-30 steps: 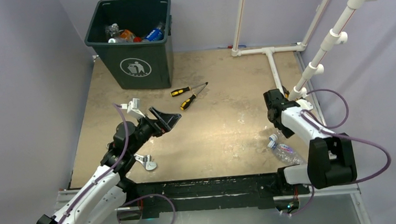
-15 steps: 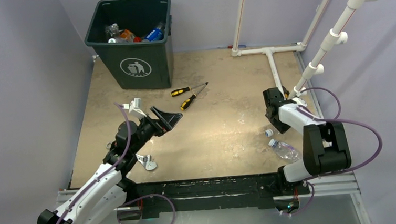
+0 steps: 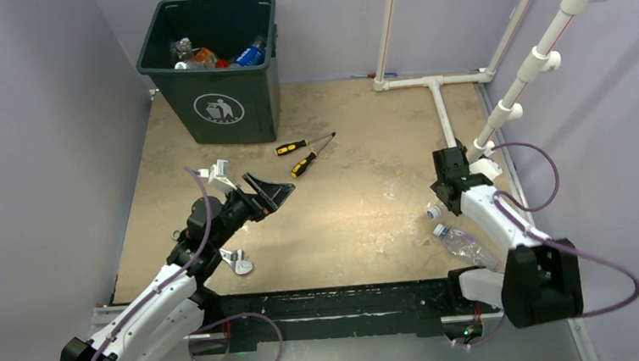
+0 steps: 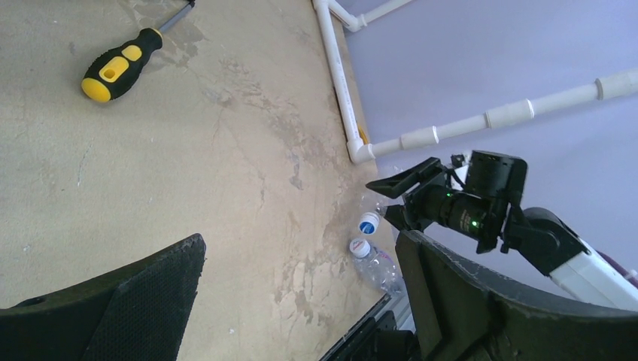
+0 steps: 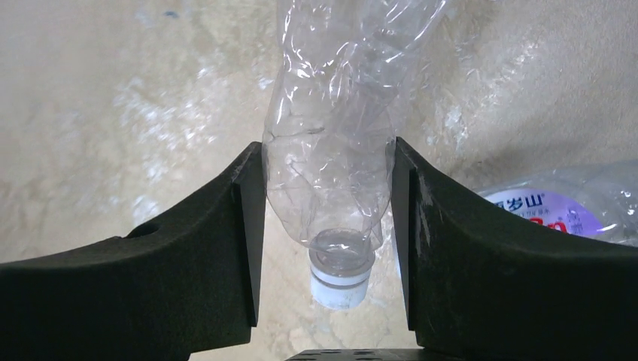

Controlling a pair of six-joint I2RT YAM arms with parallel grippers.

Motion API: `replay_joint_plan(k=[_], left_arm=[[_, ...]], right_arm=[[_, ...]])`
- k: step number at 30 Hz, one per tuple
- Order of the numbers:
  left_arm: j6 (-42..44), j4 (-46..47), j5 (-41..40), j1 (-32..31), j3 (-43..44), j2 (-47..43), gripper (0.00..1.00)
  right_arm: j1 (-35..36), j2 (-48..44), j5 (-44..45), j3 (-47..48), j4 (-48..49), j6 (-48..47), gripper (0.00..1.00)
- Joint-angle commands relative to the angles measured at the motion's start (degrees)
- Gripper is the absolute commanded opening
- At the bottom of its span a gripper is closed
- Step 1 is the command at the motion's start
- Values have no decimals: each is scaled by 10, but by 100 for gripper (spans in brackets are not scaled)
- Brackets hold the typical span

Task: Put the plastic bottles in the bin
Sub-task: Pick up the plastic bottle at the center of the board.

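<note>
We see the bench [image 3: 361, 220] with the bin [image 3: 235, 110] at the upper left of the top view, several plastic bottles [image 3: 218, 56] already inside. At lower left the left end effector [image 3: 270, 186] hangs with jaws wide and nothing between them. At right, the right end effector [image 5: 326, 173] grips a crumpled clear bottle [image 5: 331, 113] lying on the bench, a purple-labelled bottle [image 5: 557, 207] just beside it.

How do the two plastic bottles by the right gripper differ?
The crumpled clear plastic bottle sits pinched between the fingers of the right gripper and shows no label; the clear plastic bottle with the purple label lies free beside it. Both are clear, capped and lying on the tan table.
</note>
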Motion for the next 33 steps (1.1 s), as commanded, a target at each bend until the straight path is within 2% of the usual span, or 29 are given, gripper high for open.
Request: replay_joint_plan(k=[1,5,8,10,12,14,17,18,21,26,29,33], left_arm=[[-11,25,3,-3,2,-7,99],[-10,16,0,-4,17,1,99],[-12,3,-2,-3,30,2,99],[-11,-7,-5,-4,42,0,99],[-4,-24,-11,-3,60,0,99],[11,-42,-17,-3,85,-1,99],[37,-63,-26,-3,124,-3,99],[47,-64,-27,-3,136,-3,99],[72,-57,-16,-2,162,-2,99],[121,-21,52,-3,179,-2,99],[161,11,142,-3,185,-11,99],[183,27,205,-3,189,-37,99]], right_arm=[[26,-112,-36,-11,-28,-27,39],[121,-168,-66,6,-59,8,32],[153,-184,-109,19,-86,13,29],[165,-213,-167,20,-72,-14,27],[169,-240,-236,21,-32,-59,25],[178,-263,-322,14,28,-102,19],[216,-301,-461,-25,173,-149,9],[242,-309,-475,-38,223,-167,8],[346,-310,-452,-64,306,-215,3],[507,-239,-405,-43,404,-303,0],[546,-221,-415,-36,467,-352,0],[550,-231,-435,-70,559,-384,0]])
